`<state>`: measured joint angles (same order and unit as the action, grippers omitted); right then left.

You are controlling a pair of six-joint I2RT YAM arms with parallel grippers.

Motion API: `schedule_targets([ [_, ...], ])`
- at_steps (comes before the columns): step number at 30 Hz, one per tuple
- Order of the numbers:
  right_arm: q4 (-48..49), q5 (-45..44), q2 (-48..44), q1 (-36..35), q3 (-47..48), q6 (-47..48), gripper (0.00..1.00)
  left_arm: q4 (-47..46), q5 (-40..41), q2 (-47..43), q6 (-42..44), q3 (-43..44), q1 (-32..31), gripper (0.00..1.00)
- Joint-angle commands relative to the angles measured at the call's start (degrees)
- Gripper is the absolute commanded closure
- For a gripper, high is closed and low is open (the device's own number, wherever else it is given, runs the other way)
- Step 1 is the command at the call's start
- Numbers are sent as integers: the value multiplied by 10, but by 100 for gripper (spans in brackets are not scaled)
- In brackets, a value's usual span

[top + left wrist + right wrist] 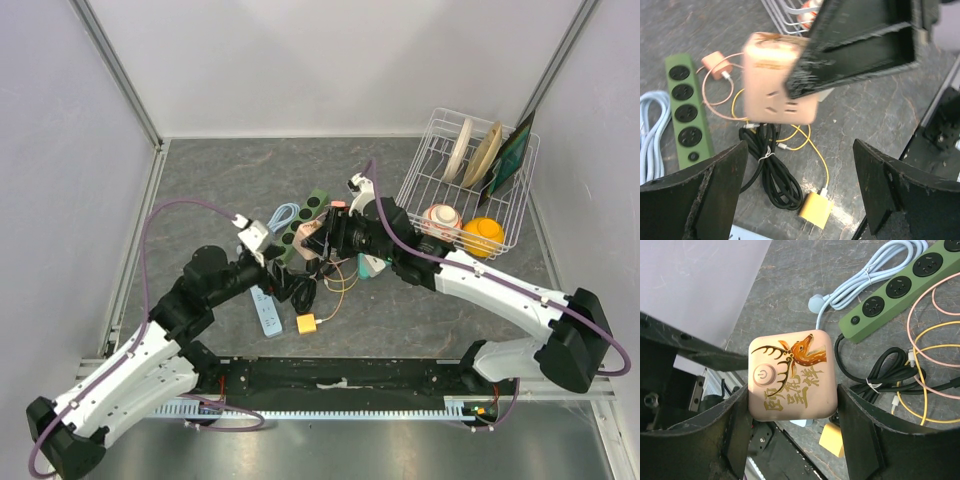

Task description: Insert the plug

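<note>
1 pink square plastic socket cube with deer print (790, 375) is clamped between right fingers (861, 432) above grey tabletop (790, 285); left fingers (705, 195) are spread wide.

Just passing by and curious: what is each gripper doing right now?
Left gripper: open, holding nothing.
Right gripper: shut on the pink deer-print power cube.

A lab test cell — white panel walls (330, 60), aluminium posts (118, 72), grey tabletop (230, 175).
</note>
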<state>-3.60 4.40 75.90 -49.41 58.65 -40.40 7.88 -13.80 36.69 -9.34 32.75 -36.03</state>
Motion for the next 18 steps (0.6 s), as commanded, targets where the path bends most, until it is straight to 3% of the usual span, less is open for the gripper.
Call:
schedule_targets([
  [1, 10, -14, -29, -10, 16, -42, 100, -69, 41, 16, 134, 27, -71, 8],
  [6, 24, -22, -34, -35, 11, -56, 100, -115, 156, 41, 184, 24, -134, 10],
  [12, 32, -21, -43, -45, 1, -65, 100, -196, 225, 45, 180, -8, -136, 15],
  [18, 32, -19, -52, -44, -6, -64, 100, -218, 221, 51, 165, -19, -135, 16],
])
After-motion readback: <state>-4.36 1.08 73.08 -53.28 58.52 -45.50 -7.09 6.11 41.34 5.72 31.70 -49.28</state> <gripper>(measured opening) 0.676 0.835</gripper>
